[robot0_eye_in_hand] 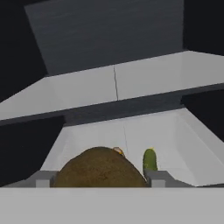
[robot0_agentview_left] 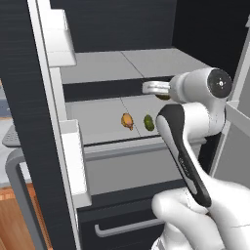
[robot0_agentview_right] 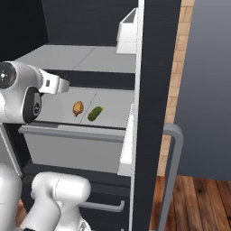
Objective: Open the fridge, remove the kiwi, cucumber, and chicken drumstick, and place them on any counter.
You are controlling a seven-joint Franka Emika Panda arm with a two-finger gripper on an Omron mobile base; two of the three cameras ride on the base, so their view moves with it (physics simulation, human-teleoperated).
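- Kiwi [robot0_eye_in_hand: 99, 168], brown and rough-skinned, sits right at the bottom of the hand view between the two grey fingertips [robot0_eye_in_hand: 159, 178], closest to the camera.
- Tool [robot0_eye_in_hand: 99, 180] is clenched on the kiwi: one fingertip shows at each side of the fruit, both seeming to touch its skin. In the left base view the tool [robot0_agentview_left: 158, 88] reaches into the fridge above the lower shelf, with a dark bit of the fruit just at its end.
- White arm [robot0_agentview_left: 188, 146] rises from the lower right of the left base view and from the lower left of the right base view, bending at the wrist into the open fridge [robot0_agentview_right: 153, 54].
- Fridge doors stand open on both sides, their white door bins [robot0_agentview_left: 75, 161] facing inward; a grey bar handle [robot0_agentview_right: 173, 171] shows on the right-hand door.
- Lower drawer handle [robot0_agentview_left: 127, 227] lies below the arm's elbow.
- Cucumber [robot0_agentview_right: 95, 113], a small green oval, lies on the pale grey lower shelf [robot0_agentview_right: 113, 106], behind and beyond the kiwi in the hand view.
- Chicken drumstick [robot0_agentview_right: 77, 108], an orange-brown lump, lies just beside the cucumber on the same shelf, not touching it.
- Upper shelf [robot0_eye_in_hand: 131, 83] runs across farther back, with the dark rear wall behind it.
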